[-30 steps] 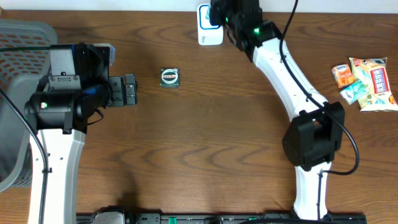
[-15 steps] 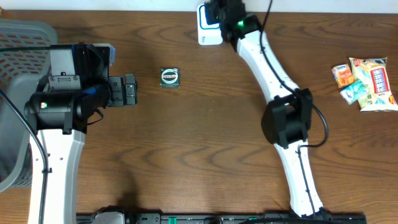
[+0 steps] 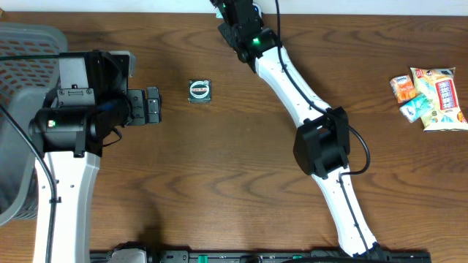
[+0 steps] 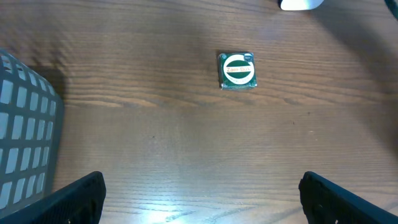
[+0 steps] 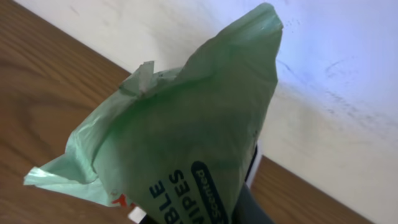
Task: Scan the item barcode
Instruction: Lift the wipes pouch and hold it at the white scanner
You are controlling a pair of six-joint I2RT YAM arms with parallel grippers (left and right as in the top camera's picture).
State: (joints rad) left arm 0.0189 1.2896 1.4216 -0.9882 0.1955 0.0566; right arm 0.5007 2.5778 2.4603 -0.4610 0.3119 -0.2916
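Leftmost, a basket (image 3: 18, 109) sits at the table's (image 3: 234, 183) left edge. Beside it, my left gripper (image 3: 153, 106) stands wide apart, holding nothing. A small green packet (image 3: 199, 91) lies near it, to its right. At the far edge, my right gripper (image 3: 228, 13) is clamped on a green wipes pouch (image 5: 186, 143). Snacks (image 3: 431, 95) lie at the right edge.

Arms, two: left arm (image 3: 67, 172), right arm (image 3: 289, 77). Basket (image 3: 22, 66), one. Square packet (image 3: 199, 90) with round green label, one. Green wipes pouch (image 5: 186, 143), one. Snack packets (image 3: 431, 98), seemingly three, clustered. White device (image 4: 301, 4), one, cropped.
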